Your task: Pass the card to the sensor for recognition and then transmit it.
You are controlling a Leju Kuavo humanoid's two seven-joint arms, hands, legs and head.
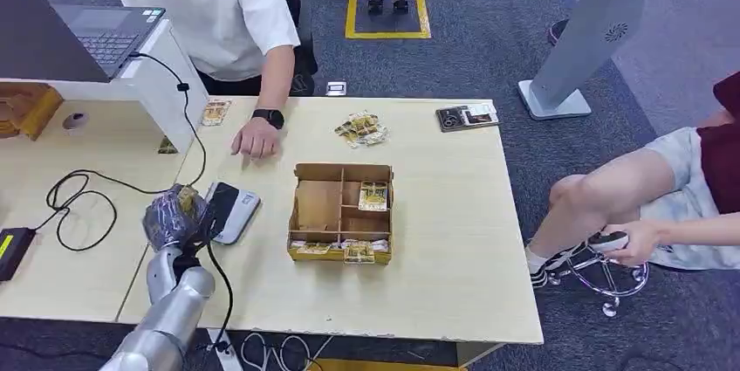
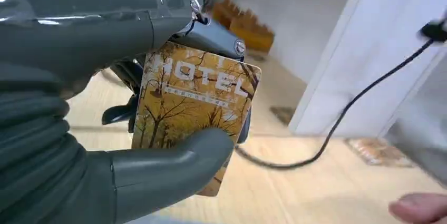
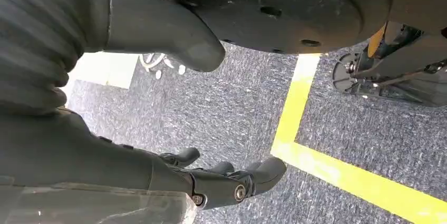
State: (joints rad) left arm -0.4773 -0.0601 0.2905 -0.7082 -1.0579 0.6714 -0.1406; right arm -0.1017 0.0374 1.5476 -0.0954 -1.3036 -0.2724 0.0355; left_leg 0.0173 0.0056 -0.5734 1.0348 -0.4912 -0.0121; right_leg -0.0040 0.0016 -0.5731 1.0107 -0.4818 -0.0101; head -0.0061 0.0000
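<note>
My left hand (image 1: 177, 216) hovers over the table's left part, just left of the sensor (image 1: 230, 210), a flat device with a dark screen. It pinches a yellow hotel card (image 2: 195, 109) between thumb and fingers; the card (image 1: 185, 199) peeks out at the top of the hand. A brown divided cardboard box (image 1: 340, 211) in the middle of the table holds more yellow cards. My right hand (image 3: 174, 145) hangs over the grey carpet, fingers apart and holding nothing.
A person in a white shirt sits across the table, a hand (image 1: 256, 138) resting on it. Loose cards (image 1: 361, 129) and a black holder (image 1: 467, 116) lie at the far side. Cables (image 1: 78, 201) and a laptop (image 1: 105, 32) are at the left. A seated person (image 1: 646, 205) is at the right.
</note>
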